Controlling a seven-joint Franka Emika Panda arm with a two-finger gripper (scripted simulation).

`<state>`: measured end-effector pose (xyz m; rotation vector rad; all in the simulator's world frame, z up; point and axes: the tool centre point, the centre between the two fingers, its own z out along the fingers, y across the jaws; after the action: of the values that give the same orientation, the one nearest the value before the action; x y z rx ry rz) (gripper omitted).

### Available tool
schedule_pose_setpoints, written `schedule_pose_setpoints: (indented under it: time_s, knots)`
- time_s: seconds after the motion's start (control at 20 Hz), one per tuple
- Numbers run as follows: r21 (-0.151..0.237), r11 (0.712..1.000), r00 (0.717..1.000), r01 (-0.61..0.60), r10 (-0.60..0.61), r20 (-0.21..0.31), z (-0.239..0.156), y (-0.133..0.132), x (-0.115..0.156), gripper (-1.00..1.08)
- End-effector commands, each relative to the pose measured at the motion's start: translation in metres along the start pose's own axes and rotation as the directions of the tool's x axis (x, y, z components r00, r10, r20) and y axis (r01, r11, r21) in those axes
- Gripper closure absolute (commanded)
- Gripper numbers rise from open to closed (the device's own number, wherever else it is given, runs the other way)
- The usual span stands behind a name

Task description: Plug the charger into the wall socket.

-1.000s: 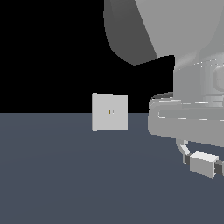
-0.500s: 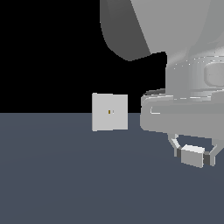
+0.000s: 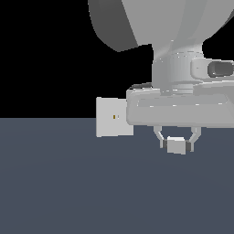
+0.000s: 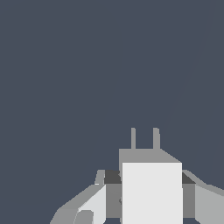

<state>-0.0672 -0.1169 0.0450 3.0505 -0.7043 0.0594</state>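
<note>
The charger [image 3: 176,146] is a small white-grey block held between the fingers of my gripper [image 3: 176,145], which is shut on it above the dark floor. In the wrist view the charger [image 4: 151,190] shows its two prongs pointing away from me over bare floor. The wall socket [image 3: 113,118] is an upright white-grey square plate with a tiny orange-brown slot mark, standing to the exterior view's left of the gripper. Part of the plate's right edge is hidden behind my hand. The socket is out of the wrist view.
The dark grey-blue floor [image 3: 68,183] spreads across the lower half of the exterior view. My arm's large grey links [image 3: 173,55] fill the upper right of that view.
My gripper has carried the charger toward the exterior view's left and slightly upward, closer to the wall socket. The hand now overlaps the plate's right edge.
</note>
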Motion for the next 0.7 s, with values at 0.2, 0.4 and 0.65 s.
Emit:
schedule_pose_setpoints:
  time_s: [0.2,0.4,0.65]
  knots:
    - [0.009,0.965,0.965,0.261,-0.261,-0.002,-0.019,-0.033,-0.001,1.08]
    - [0.015,0.913,0.913,0.407,-0.407,-0.004,-0.03,-0.053,-0.006,1.08]
    - [0.021,0.834,0.835,0.551,-0.551,-0.007,-0.042,-0.072,-0.014,1.08]
